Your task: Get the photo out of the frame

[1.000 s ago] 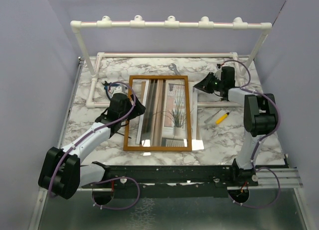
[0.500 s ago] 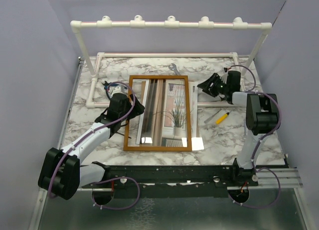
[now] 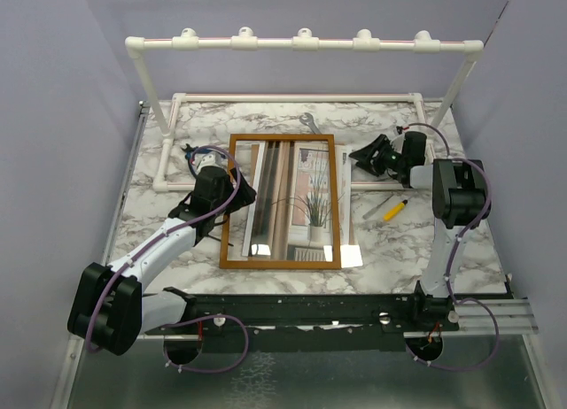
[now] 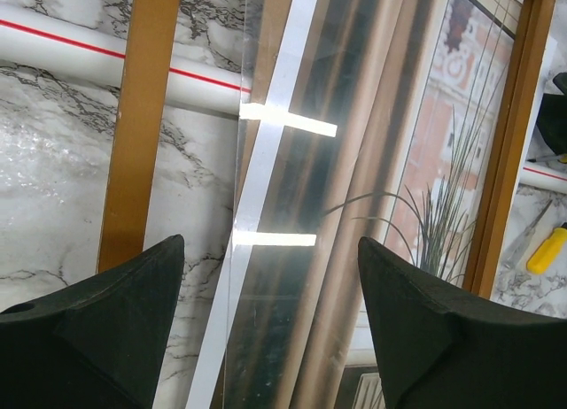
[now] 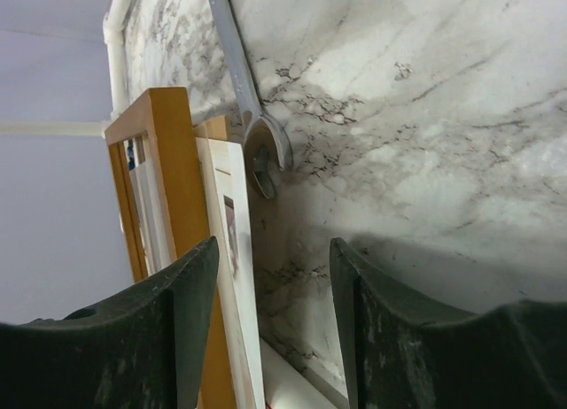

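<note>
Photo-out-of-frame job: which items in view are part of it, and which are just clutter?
Job:
frame
photo

Lying about:
wrench
yellow tool
white pipe rack

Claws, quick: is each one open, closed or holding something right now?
Left claw: open, holding nothing, above the frame.
Right claw: open, holding nothing.

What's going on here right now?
The frame lies across the white pipe, raised off the marble table, with the photo showing through its glass. The left gripper hovers open over the frame's left side, gripping nothing. The right gripper is open too, just off the frame's far right corner, facing the wrench and holding nothing. The photo is not out yet.
</note>
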{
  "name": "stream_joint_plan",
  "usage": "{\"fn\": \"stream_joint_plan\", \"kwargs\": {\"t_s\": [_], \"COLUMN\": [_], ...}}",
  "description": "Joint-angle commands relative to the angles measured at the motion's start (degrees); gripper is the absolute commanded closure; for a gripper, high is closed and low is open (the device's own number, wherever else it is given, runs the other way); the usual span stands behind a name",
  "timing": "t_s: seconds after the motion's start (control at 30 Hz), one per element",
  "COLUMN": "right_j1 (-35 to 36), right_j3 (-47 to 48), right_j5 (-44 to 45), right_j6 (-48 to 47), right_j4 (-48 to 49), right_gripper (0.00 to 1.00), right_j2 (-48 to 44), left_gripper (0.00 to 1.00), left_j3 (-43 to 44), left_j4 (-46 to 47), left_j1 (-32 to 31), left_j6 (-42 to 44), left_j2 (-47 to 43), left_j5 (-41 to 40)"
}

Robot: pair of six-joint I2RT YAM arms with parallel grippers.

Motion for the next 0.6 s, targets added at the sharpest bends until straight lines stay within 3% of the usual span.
{"fn": "stream_joint_plan", "kwargs": {"t_s": [0.0,0.47,0.57], "right_j1": [-0.06,1.07,1.15], "right_j3": [2.53,3.16,3.09], "right_j5": [-3.54,-7.07,-7.62], "right_j6": [1.47,3.70,4.05], "right_j4": [3.57,6.69,7.23], "right_gripper": [0.43,0.46,0.52], "right_j2": [1.60,3.80,3.64], "left_gripper": [0.20,0.20,0.20], "left_j3": [1.42,1.64,1.56], "left_j4": [-1.20,-1.16,-1.18], "left_j1": [-0.09,-0.07,-0.07], "left_j6": [0.94,1.11,1.05], "left_j2": [-0.70,-0.21,-0.33], "left_j5": [-1.60,-1.61,-1.61]}}
